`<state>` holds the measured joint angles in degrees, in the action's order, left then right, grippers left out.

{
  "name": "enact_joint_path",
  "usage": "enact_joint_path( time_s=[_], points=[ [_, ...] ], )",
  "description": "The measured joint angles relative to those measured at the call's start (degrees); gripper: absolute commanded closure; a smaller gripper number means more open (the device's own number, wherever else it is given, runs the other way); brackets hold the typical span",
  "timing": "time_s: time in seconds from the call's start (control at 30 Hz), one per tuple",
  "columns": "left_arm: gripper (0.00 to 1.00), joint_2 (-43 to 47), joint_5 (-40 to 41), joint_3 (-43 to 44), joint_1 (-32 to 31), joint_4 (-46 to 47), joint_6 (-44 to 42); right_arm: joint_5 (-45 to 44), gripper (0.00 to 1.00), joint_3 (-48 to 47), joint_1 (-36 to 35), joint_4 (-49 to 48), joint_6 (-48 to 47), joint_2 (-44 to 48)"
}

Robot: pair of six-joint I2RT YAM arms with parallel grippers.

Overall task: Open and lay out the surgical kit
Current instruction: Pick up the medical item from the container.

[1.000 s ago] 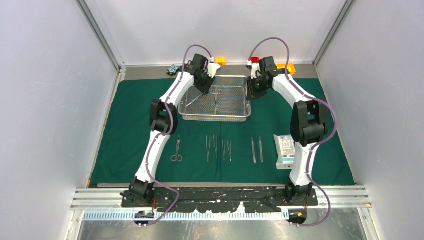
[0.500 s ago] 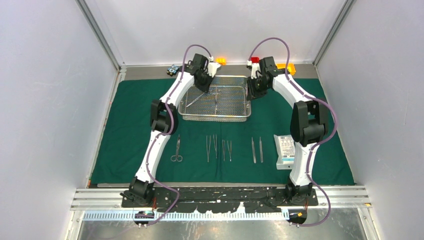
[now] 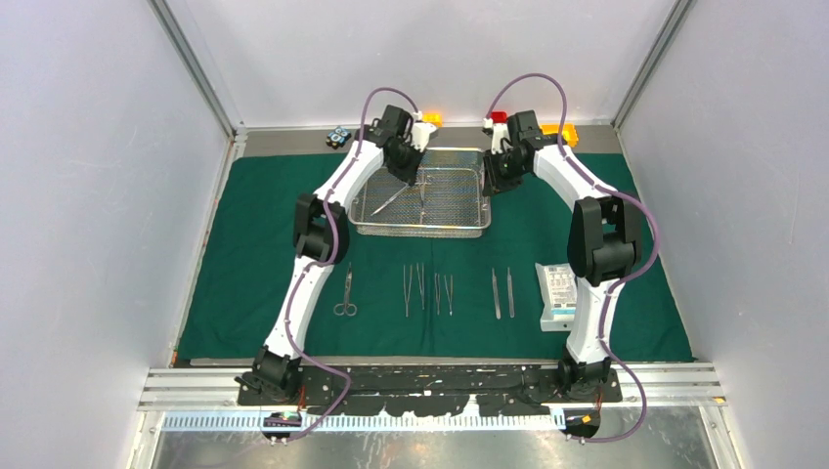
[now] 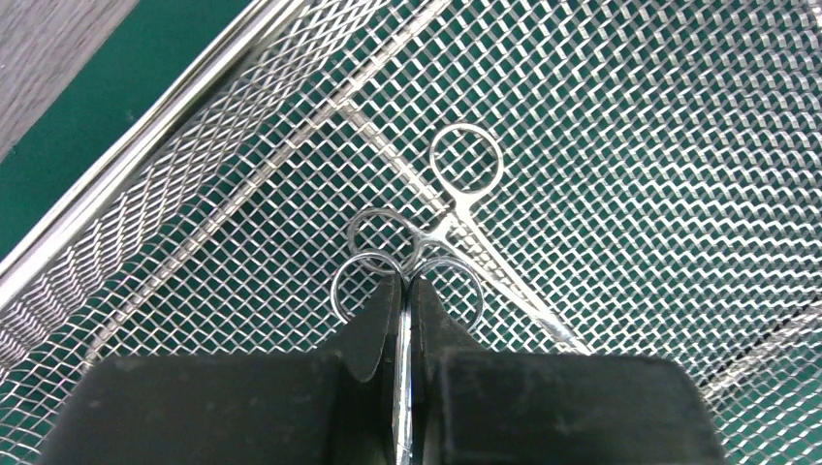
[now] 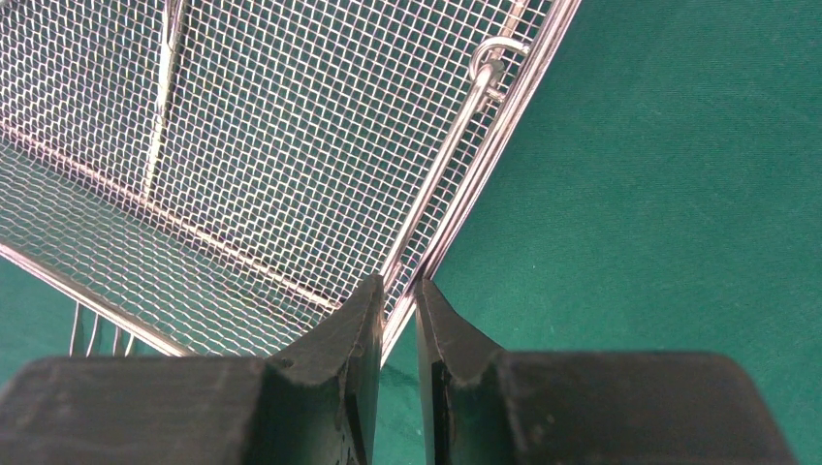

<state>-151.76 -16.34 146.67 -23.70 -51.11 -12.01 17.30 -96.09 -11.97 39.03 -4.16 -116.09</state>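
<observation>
We are gripping the ring-handled forceps [image 4: 401, 417] in the fully closed left jaws, inside the mesh tray [image 4: 194, 165]; a second forceps [image 4: 448, 221] is lying just ahead of them. The right jaws are pinching the tray's rim, nearly closed, with the green drape [image 5: 679, 194] lying to their right.

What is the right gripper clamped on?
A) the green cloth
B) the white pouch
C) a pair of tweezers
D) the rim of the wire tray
D: in the right wrist view, the right gripper has one finger on each side of the rim of the wire tray, with the green cloth lying beside and below it.
</observation>
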Motion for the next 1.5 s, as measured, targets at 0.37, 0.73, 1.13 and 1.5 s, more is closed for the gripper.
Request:
enact_joint_path(
  time_s=[0.37, 0.73, 1.13, 1.5],
  points=[
    [1.00, 3.1, -0.8, -0.4, -1.2, -0.2, 1.1, 0.0, 0.76, 0.0, 0.1, 0.0, 0.0, -0.2],
    [1.00, 5.6, -0.8, -1.3, -1.1, -1.0, 1.0, 0.4, 0.76, 0.0, 0.2, 0.0, 0.5, -0.2],
    [1.00, 10.4, 1.4, -0.7, -2.3, -3.6, 1.1, 0.8, 0.76, -0.1, 0.3, 0.0, 1.5, 0.6],
    [1.00, 17.9, 2.2, -1.9, -4.5, -6.0, -1.1, 2.6, 0.76, -0.1, 0.3, 0.0, 1.5, 3.0]
  ],
)
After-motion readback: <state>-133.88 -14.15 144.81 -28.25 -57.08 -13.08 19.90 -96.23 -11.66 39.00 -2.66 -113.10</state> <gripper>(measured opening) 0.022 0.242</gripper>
